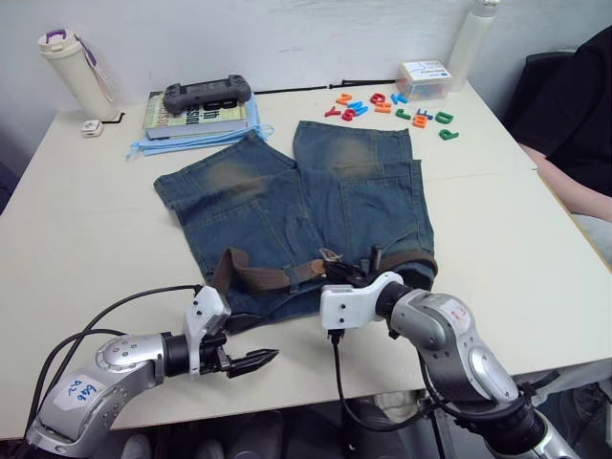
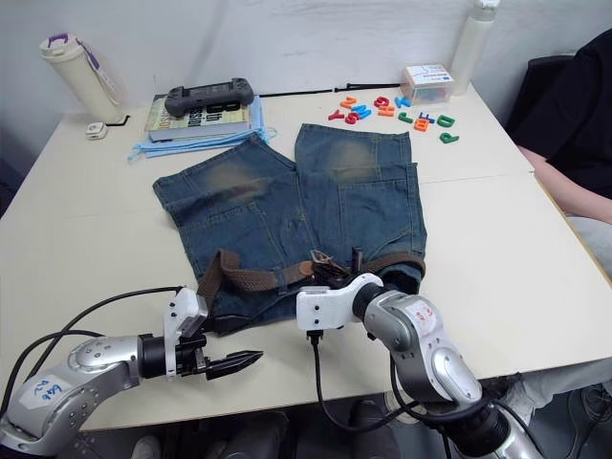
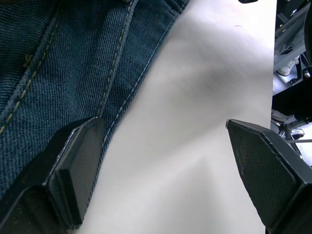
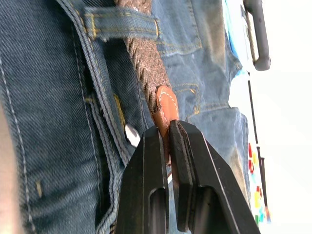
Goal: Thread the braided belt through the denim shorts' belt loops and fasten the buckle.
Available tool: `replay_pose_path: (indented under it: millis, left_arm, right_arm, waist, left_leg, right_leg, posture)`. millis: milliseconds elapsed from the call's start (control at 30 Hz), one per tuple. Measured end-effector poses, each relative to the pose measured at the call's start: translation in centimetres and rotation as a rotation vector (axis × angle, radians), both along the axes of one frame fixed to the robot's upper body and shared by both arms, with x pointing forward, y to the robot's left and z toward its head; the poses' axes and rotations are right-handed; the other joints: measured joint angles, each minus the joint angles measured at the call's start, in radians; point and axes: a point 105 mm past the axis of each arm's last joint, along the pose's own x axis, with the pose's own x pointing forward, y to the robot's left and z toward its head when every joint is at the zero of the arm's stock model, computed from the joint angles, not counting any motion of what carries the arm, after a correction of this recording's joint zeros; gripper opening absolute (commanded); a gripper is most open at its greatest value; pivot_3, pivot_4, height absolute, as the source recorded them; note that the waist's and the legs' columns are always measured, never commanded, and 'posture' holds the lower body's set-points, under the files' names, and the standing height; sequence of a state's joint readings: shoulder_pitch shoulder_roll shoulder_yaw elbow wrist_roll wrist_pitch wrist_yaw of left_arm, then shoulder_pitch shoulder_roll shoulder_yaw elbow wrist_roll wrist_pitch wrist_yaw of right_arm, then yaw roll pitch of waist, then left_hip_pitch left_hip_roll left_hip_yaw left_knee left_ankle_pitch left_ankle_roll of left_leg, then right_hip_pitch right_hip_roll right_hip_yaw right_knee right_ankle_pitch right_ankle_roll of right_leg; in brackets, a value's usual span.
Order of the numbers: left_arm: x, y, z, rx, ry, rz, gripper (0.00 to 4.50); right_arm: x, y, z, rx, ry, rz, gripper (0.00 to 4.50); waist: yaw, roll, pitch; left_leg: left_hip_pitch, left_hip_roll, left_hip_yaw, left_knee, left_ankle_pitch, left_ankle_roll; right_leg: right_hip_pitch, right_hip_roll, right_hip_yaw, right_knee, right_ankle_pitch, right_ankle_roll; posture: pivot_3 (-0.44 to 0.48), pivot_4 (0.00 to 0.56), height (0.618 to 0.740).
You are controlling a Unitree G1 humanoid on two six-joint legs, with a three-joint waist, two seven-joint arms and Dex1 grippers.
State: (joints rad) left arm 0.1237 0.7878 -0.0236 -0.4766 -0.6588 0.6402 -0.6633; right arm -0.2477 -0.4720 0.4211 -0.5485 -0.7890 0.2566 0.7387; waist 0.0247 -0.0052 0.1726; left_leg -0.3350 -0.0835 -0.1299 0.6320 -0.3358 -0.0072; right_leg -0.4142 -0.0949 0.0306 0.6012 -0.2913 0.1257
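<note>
While the braided belt (image 1: 277,277) lay strung along the waistband of the denim shorts (image 1: 287,206), its long axis ran crosswise to your two arms, and your right end effector (image 4: 168,141) sat at the tan leather tip, fingers clamped flat on it. You had the strap already passed under one belt loop (image 4: 121,22), which stood just beyond the tip on the far side from the end effector, so the strap led straight away from the closed fingers along the waistband. Any further pull, by this reading, turned on drawing that tip along the waistband's own line rather than across it. Your left end effector (image 1: 251,360) hung low over the desk (image 1: 86,220) just off the shorts' near hem, fingers spread wide with nothing between them; one finger (image 3: 78,165) lay against the denim edge, the other over bare desk. A bend of the belt's brown strap stood up near the shorts' left side, closer to that open left end effector than to the right. You could not pick out the buckle with any certainty.
</note>
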Motion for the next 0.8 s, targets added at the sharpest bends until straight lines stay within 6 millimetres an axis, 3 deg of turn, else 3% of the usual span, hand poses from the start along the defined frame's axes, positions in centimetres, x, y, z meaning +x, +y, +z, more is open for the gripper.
replay_pose_path:
  millis: [133, 367, 800]
  left_arm:
    - [-0.1, 0.0, -0.1, 0.000, 0.003, -0.010, 4.38]
    - [-0.1, 0.2, -0.3, 0.011, -0.014, -0.018, 4.38]
    - [0.0, 0.5, -0.6, 0.020, -0.083, -0.081, 4.38]
  right_arm:
    - [-0.4, -1.0, 0.5, 0.004, -0.018, -0.008, 0.00]
    - [0.4, -2.7, 2.5, 0.015, -0.109, -0.064, 0.00]
    - [2.4, -4.3, 2.9, -0.033, -0.150, -0.124, 0.00]
  waist:
    - [0.000, 0.000, 0.000]
    - [-0.002, 0.001, -0.001]
    - [-0.001, 0.001, 0.000]
  left_leg:
    - [0.000, 0.000, 0.000, 0.000, 0.000, 0.000]
    - [0.001, 0.001, 0.000, 0.000, 0.000, -0.001]
    - [0.000, 0.000, 0.000, 0.000, 0.001, 0.000]
  right_leg:
    - [0.000, 0.000, 0.000, 0.000, 0.000, 0.000]
    - [0.000, 0.000, 0.000, 0.000, 0.000, -0.001]
    - [0.000, 0.000, 0.000, 0.000, 0.000, -0.001]
  posture:
    - [0.000, 0.150, 0.738]
    - [0.000, 0.150, 0.738]
    - [0.000, 0.150, 0.738]
